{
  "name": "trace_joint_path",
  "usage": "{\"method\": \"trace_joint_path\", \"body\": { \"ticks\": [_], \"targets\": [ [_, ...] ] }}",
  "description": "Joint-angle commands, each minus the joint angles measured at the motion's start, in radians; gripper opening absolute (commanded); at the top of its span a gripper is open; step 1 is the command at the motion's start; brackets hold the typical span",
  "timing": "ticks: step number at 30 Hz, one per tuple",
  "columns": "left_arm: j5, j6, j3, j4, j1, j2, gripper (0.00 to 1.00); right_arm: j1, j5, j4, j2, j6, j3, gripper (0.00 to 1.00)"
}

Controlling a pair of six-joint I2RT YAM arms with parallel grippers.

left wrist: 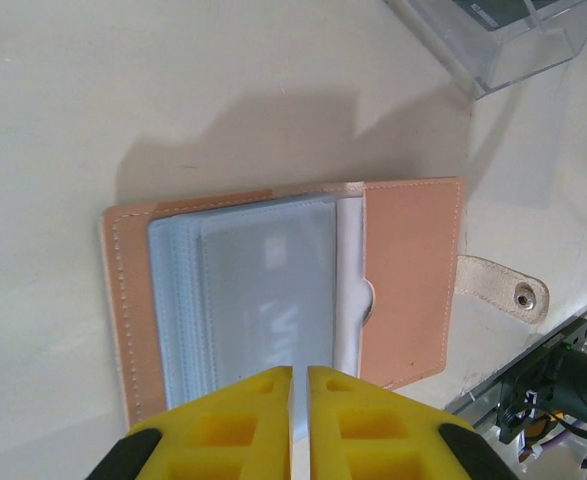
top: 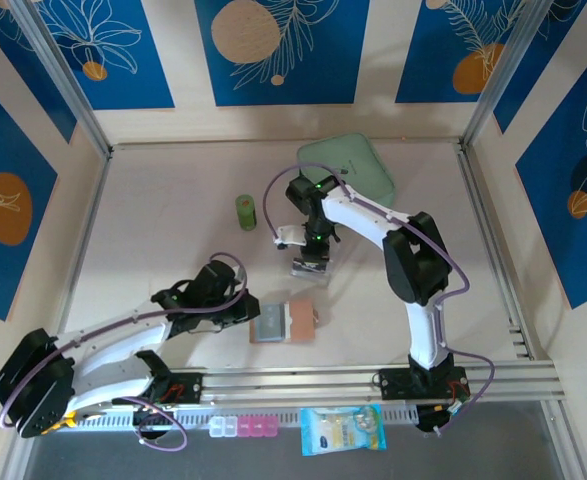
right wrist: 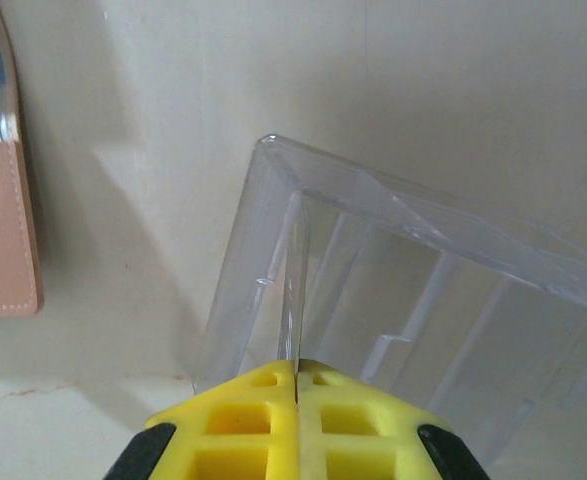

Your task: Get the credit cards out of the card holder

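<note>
Pale table (top: 163, 190). A mint-green zip case (top: 348, 165) lies at the far side, right of centre. A clear plastic box (right wrist: 453, 260) stands mid-table, on the near side of the case. The right gripper (right wrist: 296, 372) is over the box, its yellow fingers pressed together on a thin clear wall. The card holder (left wrist: 408, 270) lies open and flat on the table, nearer than the box, with tan-pink leather and a stack of grey-blue clear sleeves inside. The left gripper (left wrist: 299, 375) is over the holder, its fingers slightly apart; whether they hold anything, cannot tell. A credit card (left wrist: 263, 290) sits in the top sleeve, with faint pale letters "VI" readable and the rest hidden. The clasp tab (left wrist: 498, 288), with a metal snap, sticks out from the holder's right edge in the left wrist view.
</note>
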Motion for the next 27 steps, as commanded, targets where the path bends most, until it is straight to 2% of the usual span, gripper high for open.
{"method": "trace_joint_path", "body": {
  "ticks": [1,7,15,24,27],
  "targets": [
    [-0.019,0.023,-0.021,-0.054,0.018,-0.032,0.11,0.025,-0.057,-0.032,0.049,-0.051,0.066,0.00],
    [-0.014,0.018,-0.033,-0.047,0.030,-0.043,0.11,0.040,-0.105,-0.131,0.112,-0.068,0.180,0.00],
    [0.007,0.025,-0.024,-0.022,0.038,-0.004,0.11,-0.008,-0.186,-0.278,0.132,0.025,0.229,0.00],
    [0.026,0.027,-0.003,-0.005,0.040,0.038,0.11,-0.040,-0.233,-0.275,0.160,0.050,0.207,0.00],
    [0.026,0.028,-0.002,-0.007,0.041,0.036,0.11,-0.043,-0.239,-0.252,0.152,0.049,0.202,0.05]
  ]
}}
